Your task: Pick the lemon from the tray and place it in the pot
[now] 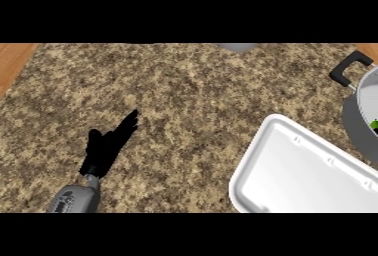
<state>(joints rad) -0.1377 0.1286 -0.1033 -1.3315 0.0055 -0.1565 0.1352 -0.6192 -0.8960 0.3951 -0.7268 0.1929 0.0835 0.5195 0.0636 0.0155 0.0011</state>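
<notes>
White rectangular plastic tray (295,175) shows no lemon and lies well right of the black left hand (107,145), fingers straight. Grey metal pot (360,120) sits beyond the tray on the speckled counter (184,90); the right hand is out of view.

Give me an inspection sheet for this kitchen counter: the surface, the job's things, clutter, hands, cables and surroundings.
Surface: speckled granite counter.
Job's things: white tray at lower right, no lemon visible on it; grey pot with black handle at the right edge, a small green spot showing inside, too little visible to identify.
Clutter: nothing seen.
Hands: left hand open, fingers up, resting at lower left; right hand not in view.
Cables: nothing seen.
Surroundings: wooden strip along the left edge; a grey object cut off at the top.
</notes>
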